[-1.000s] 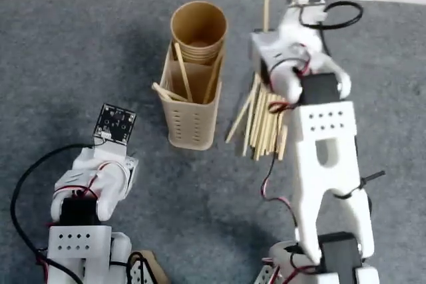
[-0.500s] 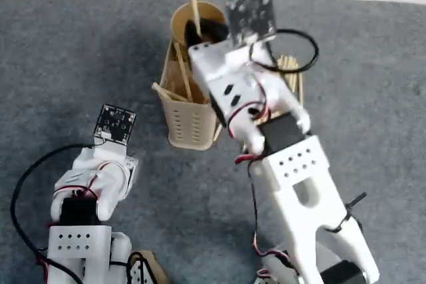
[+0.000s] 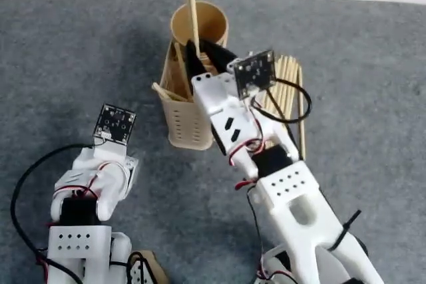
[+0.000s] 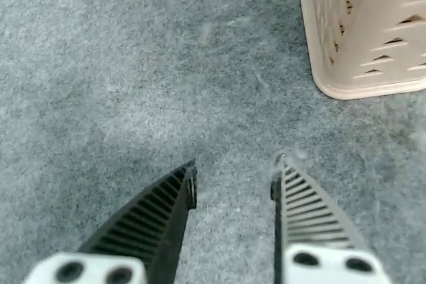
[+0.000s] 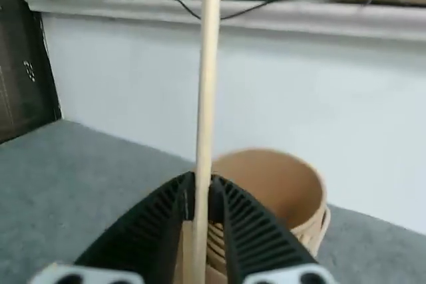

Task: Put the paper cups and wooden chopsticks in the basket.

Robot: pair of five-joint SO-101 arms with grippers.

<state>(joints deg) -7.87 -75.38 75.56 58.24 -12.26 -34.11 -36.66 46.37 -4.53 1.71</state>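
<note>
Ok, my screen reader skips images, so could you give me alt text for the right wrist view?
The right gripper is shut on an upright wooden chopstick, with the stacked paper cups just beyond it. Behind them, grey carpet meets a white wall.

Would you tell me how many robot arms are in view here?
2. The left arm sits left of the basket, with the left tool open over the mat. The right arm leans over the basket, with the right tool shut on a chopstick.

White plastic arms (image 3: 293,197), black ribbed gripper fingers (image 4: 160,211), looping black cables (image 3: 20,191), thin red wires (image 3: 243,154), square wrist boards (image 3: 114,124).
</note>
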